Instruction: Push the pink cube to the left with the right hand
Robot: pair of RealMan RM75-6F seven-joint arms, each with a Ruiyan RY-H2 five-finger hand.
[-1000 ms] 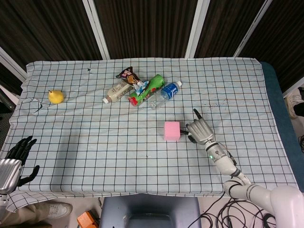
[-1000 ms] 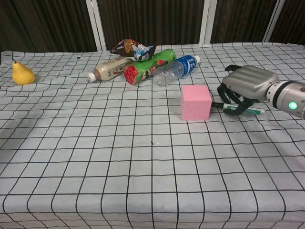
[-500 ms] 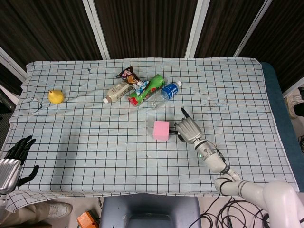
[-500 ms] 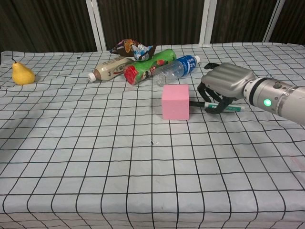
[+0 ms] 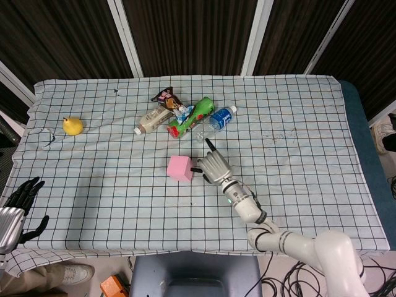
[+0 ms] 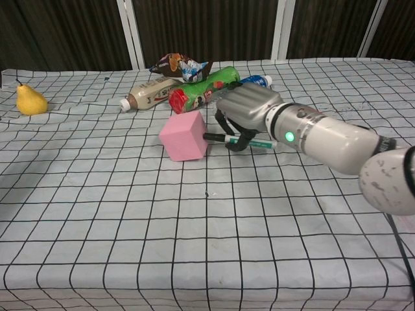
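Observation:
The pink cube (image 5: pixel 180 167) (image 6: pixel 185 135) sits on the checked cloth near the table's middle, turned slightly askew. My right hand (image 5: pixel 213 167) (image 6: pixel 246 110) is just right of it, fingers curled around a green-and-white marker pen (image 6: pixel 243 140). The pen's black tip touches the cube's right face. My left hand (image 5: pixel 18 207) hangs off the table's front-left corner with its fingers apart and holding nothing; it does not show in the chest view.
Behind the cube lie a beige drink bottle (image 5: pixel 151 120), a green can (image 5: pixel 192 116), a water bottle (image 5: pixel 215 120) and a snack packet (image 5: pixel 167 97). A yellow pear (image 5: pixel 72 125) (image 6: pixel 30 100) rests far left. The checked cloth (image 5: pixel 111 185) stretches left of the cube.
My right hand has swept leftward with the pen, sliding the pink cube several grid squares left and twisting it a little. The left hand has stayed put.

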